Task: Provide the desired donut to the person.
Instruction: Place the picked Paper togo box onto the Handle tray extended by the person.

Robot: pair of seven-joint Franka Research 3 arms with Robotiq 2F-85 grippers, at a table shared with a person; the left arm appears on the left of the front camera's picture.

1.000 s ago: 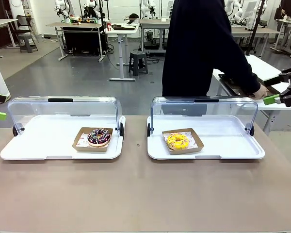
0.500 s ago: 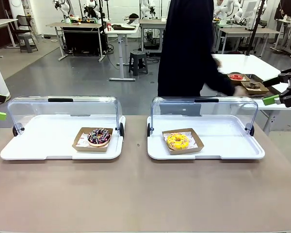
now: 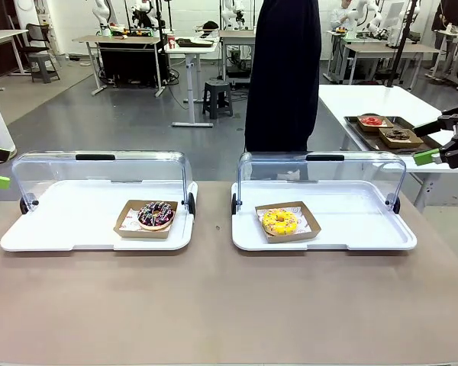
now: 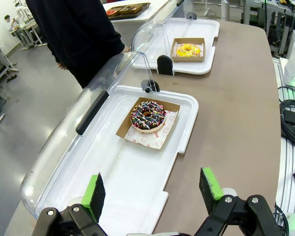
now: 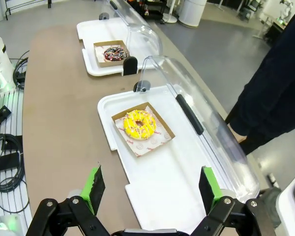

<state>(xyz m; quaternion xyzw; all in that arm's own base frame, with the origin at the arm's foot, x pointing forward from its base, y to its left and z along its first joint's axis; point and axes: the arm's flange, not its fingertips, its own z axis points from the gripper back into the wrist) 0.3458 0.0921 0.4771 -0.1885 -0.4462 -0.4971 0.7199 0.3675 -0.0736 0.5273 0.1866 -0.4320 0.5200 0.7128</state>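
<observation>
Two white trays sit side by side on the brown surface (image 3: 214,305), each with its clear domed lid swung back toward the far edge. The left tray (image 3: 61,229) holds a chocolate sprinkled donut (image 3: 156,214) in a brown paper boat. The right tray (image 3: 359,225) holds a yellow-glazed donut (image 3: 279,221) in its own boat.

The person (image 3: 281,76), in dark clothing, stands just beyond the far edge, behind the right tray. No hand of theirs points at either donut, so you risk picking the wrong one if you move before a choice is clear.

Your left claw (image 4: 150,189) hangs released and empty above the near end of the left tray. Your right claw (image 5: 151,189) is likewise spread wide, holding nothing, above the right tray.

Other hazards: clipping a raised lid on the reach, crushing soft glaze, or tipping a donut from its boat, which looks shallow, though its depth is hard to judge.
</observation>
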